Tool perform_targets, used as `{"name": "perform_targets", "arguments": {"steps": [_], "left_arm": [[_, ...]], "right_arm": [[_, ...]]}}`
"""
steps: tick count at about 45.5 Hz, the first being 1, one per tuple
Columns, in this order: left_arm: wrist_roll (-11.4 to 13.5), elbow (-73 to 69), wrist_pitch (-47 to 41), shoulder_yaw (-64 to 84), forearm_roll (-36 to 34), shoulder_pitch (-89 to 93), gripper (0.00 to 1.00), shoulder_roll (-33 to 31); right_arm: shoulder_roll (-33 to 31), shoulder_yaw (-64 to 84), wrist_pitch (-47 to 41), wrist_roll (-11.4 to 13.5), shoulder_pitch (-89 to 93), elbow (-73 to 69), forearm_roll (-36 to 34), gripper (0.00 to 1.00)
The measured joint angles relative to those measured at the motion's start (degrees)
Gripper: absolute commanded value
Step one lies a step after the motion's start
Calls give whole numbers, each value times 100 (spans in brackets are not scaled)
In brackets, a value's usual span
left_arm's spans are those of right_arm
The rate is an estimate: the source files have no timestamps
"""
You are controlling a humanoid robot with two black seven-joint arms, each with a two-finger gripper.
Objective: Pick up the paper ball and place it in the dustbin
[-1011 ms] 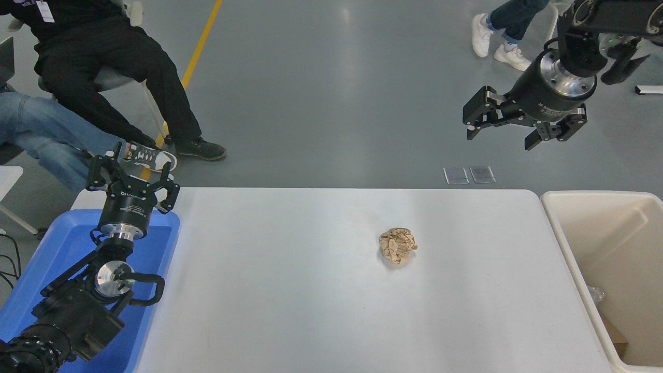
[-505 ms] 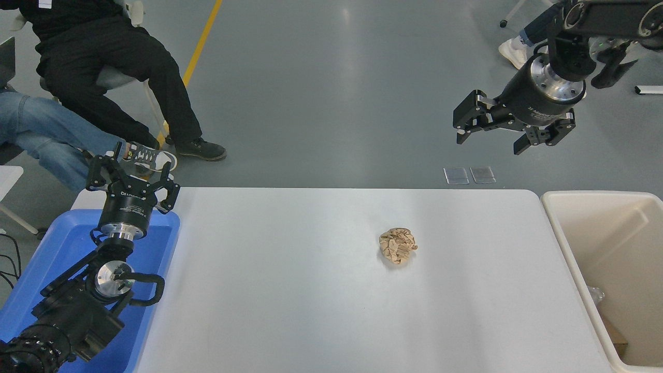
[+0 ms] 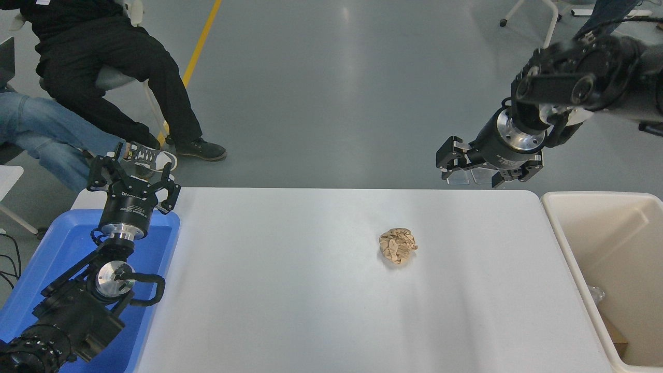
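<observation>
A crumpled tan paper ball (image 3: 397, 245) lies on the white table (image 3: 311, 290), right of its middle. The cream dustbin (image 3: 570, 248) stands off the table's right end, with some scraps at its bottom. My right gripper (image 3: 471, 176) hangs open and empty above the table's far edge, up and to the right of the ball, well apart from it. My left gripper (image 3: 132, 173) is parked open at the lower left, over the far end of a blue tray.
A blue plastic tray (image 3: 62, 243) sits under the left arm at the table's left end. Two people sit beyond the far left corner, their legs and shoes (image 3: 150, 153) close to the left gripper. Two small clear plates (image 3: 469, 175) lie on the floor past the table.
My right gripper has come down and to the left, from high over the floor to just above the table's far edge, staying open. The paper ball and left arm have not moved.
</observation>
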State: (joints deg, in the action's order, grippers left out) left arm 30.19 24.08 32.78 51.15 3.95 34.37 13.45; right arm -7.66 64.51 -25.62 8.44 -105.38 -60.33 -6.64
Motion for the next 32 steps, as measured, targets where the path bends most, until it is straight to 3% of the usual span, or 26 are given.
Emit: {"name": "perform_targets", "arguments": {"steps": [32], "left_arm": [[-5,0,0,8,1,0,99,5]], "right_arm": [[620,-1275,1238,42,2009,928,30,90]]}}
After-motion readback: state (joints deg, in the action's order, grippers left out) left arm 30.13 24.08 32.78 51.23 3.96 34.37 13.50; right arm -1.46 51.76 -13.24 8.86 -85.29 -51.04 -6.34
